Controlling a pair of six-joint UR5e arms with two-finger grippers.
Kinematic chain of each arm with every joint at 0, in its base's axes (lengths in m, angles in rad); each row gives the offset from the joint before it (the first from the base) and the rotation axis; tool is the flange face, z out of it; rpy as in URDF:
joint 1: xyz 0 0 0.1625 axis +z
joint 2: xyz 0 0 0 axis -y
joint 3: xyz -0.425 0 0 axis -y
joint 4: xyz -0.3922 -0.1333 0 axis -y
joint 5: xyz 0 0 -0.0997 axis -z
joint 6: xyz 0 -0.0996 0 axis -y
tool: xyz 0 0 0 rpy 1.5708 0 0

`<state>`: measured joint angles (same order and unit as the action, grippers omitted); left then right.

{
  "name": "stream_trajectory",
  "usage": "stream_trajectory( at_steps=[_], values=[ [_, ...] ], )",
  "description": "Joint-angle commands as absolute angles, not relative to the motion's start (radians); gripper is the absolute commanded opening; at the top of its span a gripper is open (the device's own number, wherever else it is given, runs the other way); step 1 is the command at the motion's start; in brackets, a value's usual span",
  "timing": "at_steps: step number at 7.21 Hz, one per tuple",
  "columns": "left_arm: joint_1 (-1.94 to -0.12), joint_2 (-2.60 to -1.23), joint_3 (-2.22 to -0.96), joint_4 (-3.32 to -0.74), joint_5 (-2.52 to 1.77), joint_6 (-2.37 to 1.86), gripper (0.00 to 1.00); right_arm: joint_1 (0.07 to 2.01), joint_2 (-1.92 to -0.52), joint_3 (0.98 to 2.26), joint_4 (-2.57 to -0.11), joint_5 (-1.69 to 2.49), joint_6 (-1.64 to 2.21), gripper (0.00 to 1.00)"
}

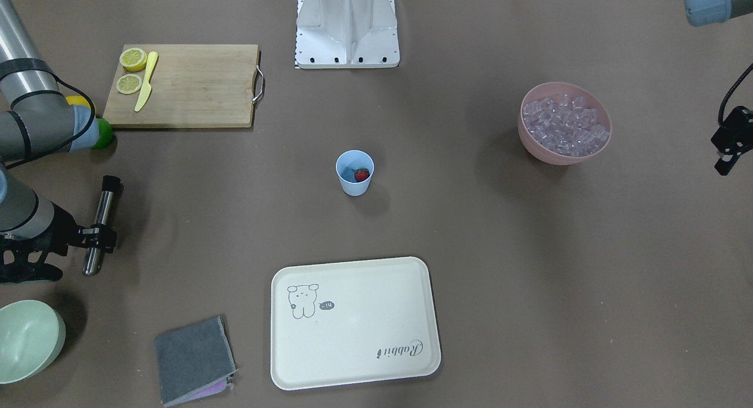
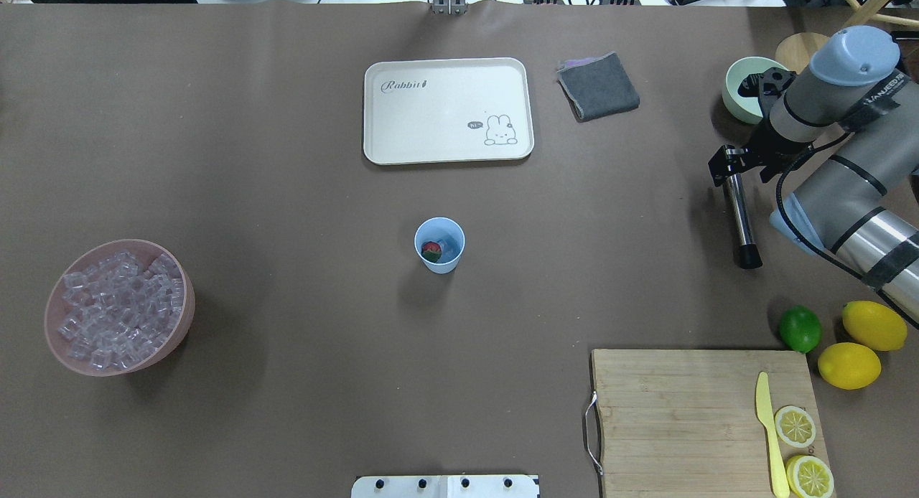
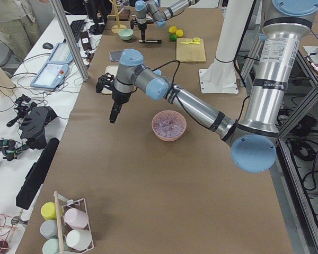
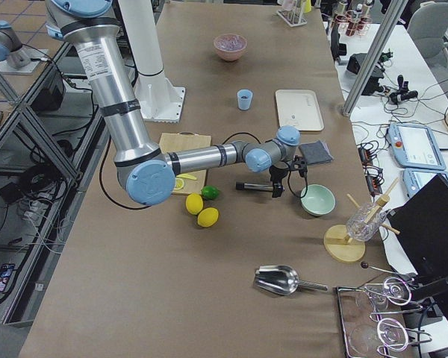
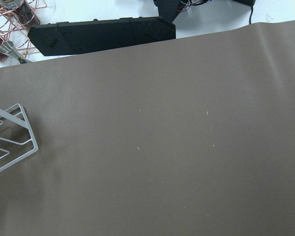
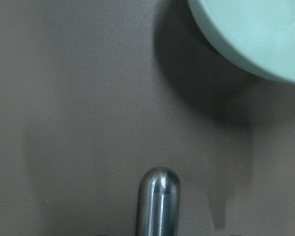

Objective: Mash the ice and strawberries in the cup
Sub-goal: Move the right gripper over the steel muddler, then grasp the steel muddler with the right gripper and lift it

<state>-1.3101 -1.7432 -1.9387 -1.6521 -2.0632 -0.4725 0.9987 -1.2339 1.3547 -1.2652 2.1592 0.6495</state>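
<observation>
The right gripper [image 1: 99,236] is closing its jaws around a steel muddler [image 1: 104,208] near the bare end. The muddler's long axis is horizontal, with the black cap pointing toward the robot base [image 1: 347,40]. The jaw state of the left gripper [image 1: 727,152] cannot be determined. One light blue cup [image 1: 355,186] stands upright at the middle of the table [image 1: 470,249], mouth up. One red strawberry [image 1: 362,174] lies inside it. The ice [image 1: 565,126], clear cubes too many to count, is heaped in one pink bowl [image 1: 532,150].

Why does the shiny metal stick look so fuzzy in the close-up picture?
Right wrist view: the metal stick and pale green bowl probably sit too near the lens, so both blur; overhead view: everything is sharp, with a soft shadow beside the cup.
</observation>
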Motion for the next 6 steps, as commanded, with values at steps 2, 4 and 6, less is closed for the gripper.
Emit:
stream_trajectory(
  at_steps=[2,4,6],
  values=[
    [-1.310,-1.743,-1.936,-1.652,-2.063,-0.472,0.98,0.999,-1.227,1.350,-1.264,2.158,0.649,0.00],
    [-1.310,-1.741,-1.940,-1.652,-2.063,-0.472,0.98,1.024,-1.197,1.354,-1.261,2.161,0.652,0.00],
    [-1.312,-1.736,-1.939,-1.651,-2.063,-0.472,0.98,1.116,-1.155,1.447,-1.261,2.193,0.650,0.00]
  ],
)
